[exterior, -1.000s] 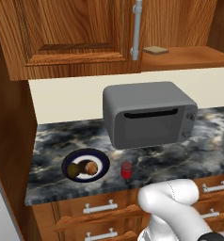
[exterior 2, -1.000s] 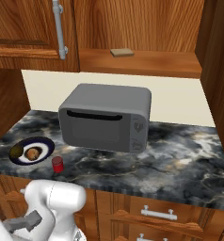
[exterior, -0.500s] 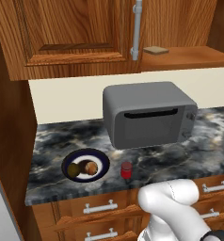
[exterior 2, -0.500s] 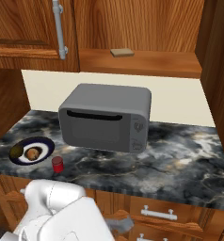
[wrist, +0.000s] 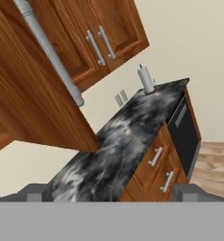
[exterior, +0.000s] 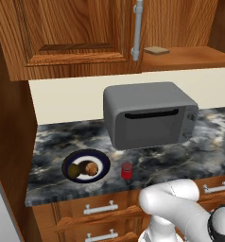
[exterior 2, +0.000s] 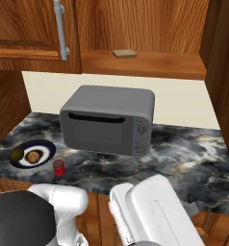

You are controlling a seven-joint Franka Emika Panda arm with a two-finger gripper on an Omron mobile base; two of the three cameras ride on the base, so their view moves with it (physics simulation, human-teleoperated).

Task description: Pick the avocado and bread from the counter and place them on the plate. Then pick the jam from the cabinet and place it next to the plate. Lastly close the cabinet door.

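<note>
- Plate [exterior: 72,160] sits near the left front corner of the counter [exterior: 199,151]; avocado [exterior: 74,170] and bread [exterior: 90,168] both rest on it, side by side, avocado on the left.
- Jam [exterior: 127,170] stands upright on the counter, just beside the plate's right rim, close to the front edge. Not touching the plate as far as I can tell.
- Judged remaining step: close the cabinet. Right-hand cabinet door [wrist: 34,94] stands swung out; in the hand view it fills the left side, its grey bar handle [wrist: 50,52] running as a long diagonal from upper left down toward centre.
- Key relation: the open door's face lies directly ahead and to the left of the fingertips [wrist: 36,192]; the handle's long axis is vertical in the room, tilted here only by the hand's roll.
- Gripper [wrist: 111,195] released, jaws spread wide, nothing between them.
- Arm raised in front of the counter, hand higher than the counter's top; the hand looks up along the counter.
- Next move likely needs a push on the door's outer face.
</note>
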